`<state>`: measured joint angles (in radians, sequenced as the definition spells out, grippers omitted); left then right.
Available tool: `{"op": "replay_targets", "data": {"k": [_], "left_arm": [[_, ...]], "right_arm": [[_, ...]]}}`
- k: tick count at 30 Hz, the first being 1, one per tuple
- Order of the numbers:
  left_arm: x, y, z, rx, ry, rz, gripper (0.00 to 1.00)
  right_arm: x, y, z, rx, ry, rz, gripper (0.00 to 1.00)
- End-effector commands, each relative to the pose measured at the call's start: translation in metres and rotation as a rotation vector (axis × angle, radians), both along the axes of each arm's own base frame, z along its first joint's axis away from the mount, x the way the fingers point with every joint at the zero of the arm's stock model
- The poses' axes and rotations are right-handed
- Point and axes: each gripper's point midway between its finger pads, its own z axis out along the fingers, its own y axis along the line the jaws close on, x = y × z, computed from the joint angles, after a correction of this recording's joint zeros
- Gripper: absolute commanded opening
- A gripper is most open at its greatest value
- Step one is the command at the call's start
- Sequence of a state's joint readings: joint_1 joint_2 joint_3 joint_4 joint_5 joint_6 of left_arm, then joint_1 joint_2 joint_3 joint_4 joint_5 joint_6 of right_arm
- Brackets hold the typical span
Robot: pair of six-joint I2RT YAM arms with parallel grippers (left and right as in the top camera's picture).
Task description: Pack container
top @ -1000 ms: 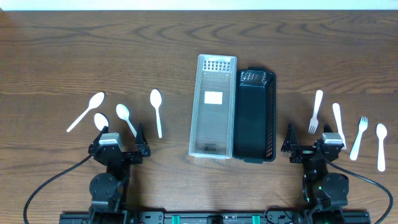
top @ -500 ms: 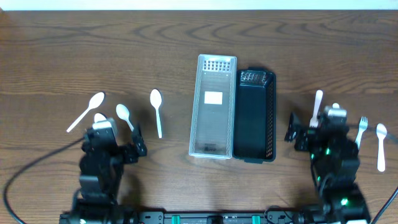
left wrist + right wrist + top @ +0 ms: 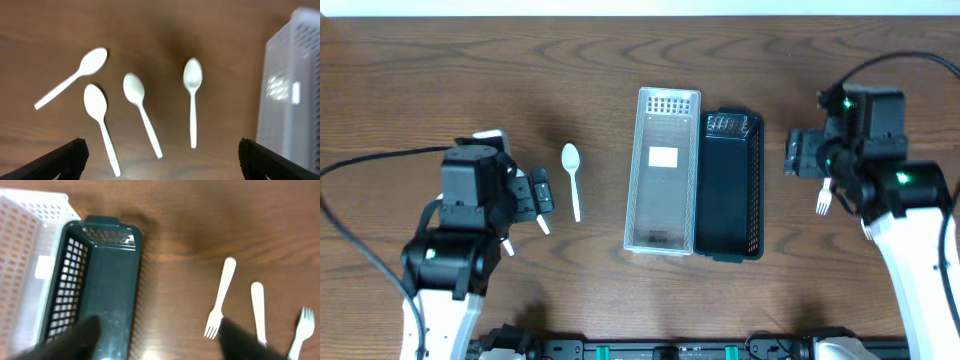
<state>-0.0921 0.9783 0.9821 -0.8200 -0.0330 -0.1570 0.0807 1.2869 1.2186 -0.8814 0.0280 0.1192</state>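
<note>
Table (image 3: pixel 410 80): bare wood across the whole far strip and in both far corners. That is the widest room I have. A pale edge runs along the top of the overhead view.

White basket (image 3: pixel 663 170) and black basket (image 3: pixel 728 185) sit mid-table, long sides touching, white on the left. I see only a pale label (image 3: pixel 663 157) on the white one's floor and a bare bottom in the black one.

Left gripper (image 3: pixel 160 162) hangs just left of the white basket, jaws spread wide, holding nothing. Beneath it lie four spoons (image 3: pixel 141 112), apart from each other, bowls toward the far edge. The rightmost spoon (image 3: pixel 572 180) has open wood between it and the white basket's wall.

Right gripper (image 3: pixel 162 340) hovers near the black basket's right wall. Its fingers are blurred, but they read as parted, with nothing between them. One fork (image 3: pixel 221 300) lies tines toward me, a second fork (image 3: pixel 300 327) sits at the frame edge, and a white handle (image 3: pixel 257 310) lies between them. I cannot tell what kind of utensil it is. The right arm covers most of these from overhead.
</note>
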Motion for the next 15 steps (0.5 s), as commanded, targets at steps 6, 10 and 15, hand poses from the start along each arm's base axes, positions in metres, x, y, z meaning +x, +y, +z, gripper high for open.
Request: {"op": "replay_targets", "data": {"k": [6, 10, 15], "left_arm": [[-0.001, 0.003, -0.018, 0.017, 0.096, 0.007, 0.99], [-0.001, 0.003, -0.023, 0.019, 0.115, 0.007, 0.99], [0.000, 0.003, -0.027, 0.020, 0.131, 0.007, 0.99]], "right_arm": [[0.028, -0.023, -0.055, 0.015, 0.137, -0.100, 0.04], [0.035, -0.021, -0.085, 0.027, 0.212, -0.095, 0.01], [0.039, -0.003, -0.123, 0.108, 0.307, -0.043, 0.01]]}}
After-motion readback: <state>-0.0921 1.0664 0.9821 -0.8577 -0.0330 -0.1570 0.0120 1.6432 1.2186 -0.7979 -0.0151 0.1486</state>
